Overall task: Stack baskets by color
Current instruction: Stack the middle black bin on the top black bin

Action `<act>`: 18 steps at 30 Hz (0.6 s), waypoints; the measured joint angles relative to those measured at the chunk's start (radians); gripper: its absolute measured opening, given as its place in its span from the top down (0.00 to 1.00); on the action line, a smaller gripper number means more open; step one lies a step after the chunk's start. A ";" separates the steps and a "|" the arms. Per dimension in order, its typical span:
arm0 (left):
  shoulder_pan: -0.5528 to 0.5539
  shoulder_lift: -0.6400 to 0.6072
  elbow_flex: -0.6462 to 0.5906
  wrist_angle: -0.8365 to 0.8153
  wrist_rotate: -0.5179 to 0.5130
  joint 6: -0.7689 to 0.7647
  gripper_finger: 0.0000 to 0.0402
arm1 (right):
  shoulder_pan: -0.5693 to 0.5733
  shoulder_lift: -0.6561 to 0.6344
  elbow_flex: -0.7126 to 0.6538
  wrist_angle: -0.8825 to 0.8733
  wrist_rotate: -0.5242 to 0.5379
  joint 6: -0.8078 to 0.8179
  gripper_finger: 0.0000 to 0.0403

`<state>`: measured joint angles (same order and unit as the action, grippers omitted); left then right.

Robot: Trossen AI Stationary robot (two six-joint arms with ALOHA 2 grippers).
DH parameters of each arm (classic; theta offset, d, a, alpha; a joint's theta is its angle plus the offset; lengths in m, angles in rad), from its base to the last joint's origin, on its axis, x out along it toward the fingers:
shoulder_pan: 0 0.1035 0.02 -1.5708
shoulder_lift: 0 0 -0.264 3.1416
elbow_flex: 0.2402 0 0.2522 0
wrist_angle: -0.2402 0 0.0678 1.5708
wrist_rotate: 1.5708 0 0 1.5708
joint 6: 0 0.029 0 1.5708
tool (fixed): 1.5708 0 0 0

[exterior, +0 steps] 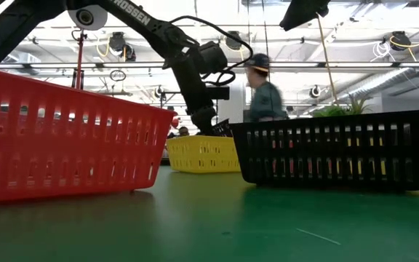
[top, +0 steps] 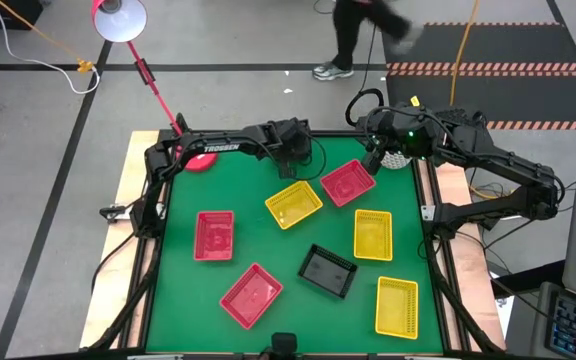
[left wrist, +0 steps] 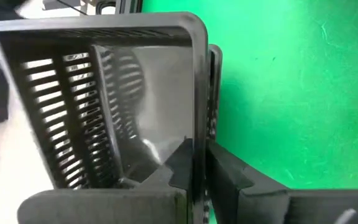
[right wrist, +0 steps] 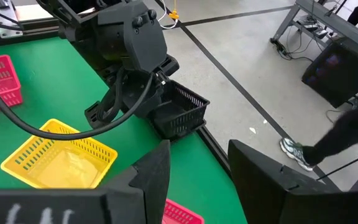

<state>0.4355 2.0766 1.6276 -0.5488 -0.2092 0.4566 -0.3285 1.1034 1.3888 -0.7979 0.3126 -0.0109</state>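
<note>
Red (top: 348,182), yellow (top: 294,204) and black (top: 328,270) baskets lie bottom down and spread over the green table (top: 268,250). In the low view a red basket (exterior: 57,138) and a black basket (exterior: 333,149) stand close to the camera. My left gripper (left wrist: 199,158) reaches along the table's far edge and is shut on another black basket (right wrist: 179,112). A second black rim (left wrist: 214,74) shows close against that basket. My right gripper (right wrist: 197,180) hangs open above the far right of the table, nothing between its fingers. My left gripper pinches one side wall of the black basket (left wrist: 197,124), one finger inside the basket and one outside. The fingers slant down from the table's left. The basket is tipped at the table's far edge (right wrist: 185,127); whether it rests there I cannot tell.
A pink-red lamp base (top: 203,158) stands at the far left corner under the left arm. A white pot (top: 398,158) sits at the far right corner beneath the right arm. A person (top: 353,40) walks on the floor beyond the far edge. Open green shows at the near left.
</note>
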 joint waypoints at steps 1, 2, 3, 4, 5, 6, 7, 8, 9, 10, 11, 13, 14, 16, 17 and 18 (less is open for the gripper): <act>0.000 0.000 0.000 0.000 0.000 0.009 0.88 | 0.000 0.000 0.000 0.000 0.000 0.000 0.61; 0.000 0.000 0.000 0.000 0.000 0.019 0.87 | 0.000 0.000 0.000 0.000 0.000 0.000 0.61; 0.001 0.000 0.000 0.000 0.000 0.023 0.85 | 0.000 0.000 0.000 0.000 0.000 0.000 0.61; 0.001 0.000 0.000 0.002 0.000 0.023 0.83 | 0.000 0.000 0.000 0.000 0.000 0.000 0.61; 0.001 0.000 0.000 0.002 0.000 0.024 0.81 | 0.000 0.000 0.000 0.000 0.000 0.000 0.61; 0.001 0.000 0.000 0.003 0.000 0.024 0.79 | 0.000 0.000 0.000 0.000 0.000 0.000 0.61; 0.001 0.000 0.000 0.003 0.000 0.024 0.77 | 0.000 0.000 0.000 0.000 0.000 0.000 0.61; 0.001 0.000 0.000 0.003 0.000 0.027 0.75 | 0.000 0.000 0.000 0.000 0.000 0.000 0.61; 0.001 0.000 0.000 0.004 0.000 0.032 0.72 | 0.000 0.000 0.000 0.000 0.000 0.000 0.61; 0.001 0.000 0.000 0.004 -0.002 0.039 0.70 | 0.000 0.000 0.000 0.000 0.000 0.000 0.61; 0.000 0.000 0.000 0.006 -0.006 0.041 0.69 | 0.000 0.000 0.000 0.000 0.000 0.000 0.61; -0.003 0.000 0.000 0.018 -0.030 0.042 0.65 | 0.000 0.000 0.001 0.000 0.000 0.000 0.61; -0.005 -0.003 0.000 0.024 -0.042 0.045 0.64 | 0.000 0.000 0.000 0.000 0.000 0.000 0.61; -0.006 -0.014 0.000 0.029 -0.055 0.061 0.62 | 0.000 0.000 0.000 0.000 0.000 0.000 0.61; -0.006 -0.017 0.002 0.034 -0.057 0.068 0.61 | 0.000 0.000 0.000 0.000 0.000 0.000 0.61; -0.006 -0.023 0.009 0.027 -0.058 0.068 0.61 | 0.000 0.000 0.000 0.000 0.000 0.000 0.61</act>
<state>0.4297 2.0538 1.6366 -0.5213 -0.2669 0.5247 -0.3283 1.1034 1.3892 -0.7979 0.3125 -0.0109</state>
